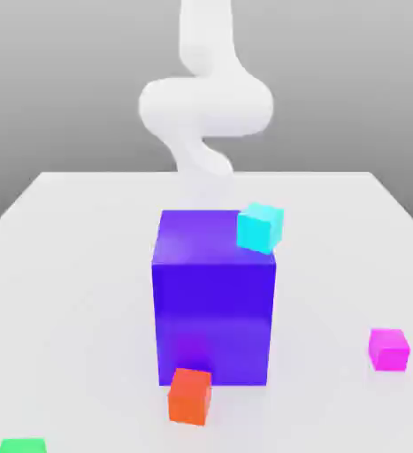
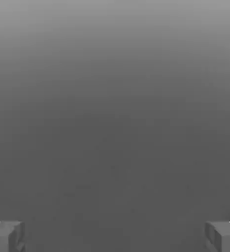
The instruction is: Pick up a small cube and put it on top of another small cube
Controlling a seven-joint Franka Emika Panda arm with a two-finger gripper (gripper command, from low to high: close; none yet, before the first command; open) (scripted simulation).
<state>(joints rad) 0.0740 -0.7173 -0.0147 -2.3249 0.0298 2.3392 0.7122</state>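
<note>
1. Plain grey backdrop, darker toward the bottom, stands behind a pale table (image 1: 77,265), whose straight far edge and both far corners are seen in the exterior view.
2. Of the small cubes, the cyan cube (image 1: 260,228) is at the top of the large blue block (image 1: 214,323), by the block's edge on the exterior view's right. It sits turned at an angle and reaches past that edge; whether it touches the block cannot be told.
3. The orange cube (image 1: 190,396) is at the foot of the block's near face, toward that face's lower corner on the exterior view's left, slightly turned. Contact with the block is unclear.
4. The magenta cube (image 1: 389,349) lies well apart from the block, toward the table's edge on the exterior view's right.
5. The green cube (image 1: 22,446), partly cut off, is toward the table's edge on the exterior view's left, nearer the camera than the others.
6. Beyond the block, the white arm (image 1: 206,106) rises out of view.
7. In the hand view the gripper (image 2: 115,237) has its fingers wide apart, holding nothing.
</note>
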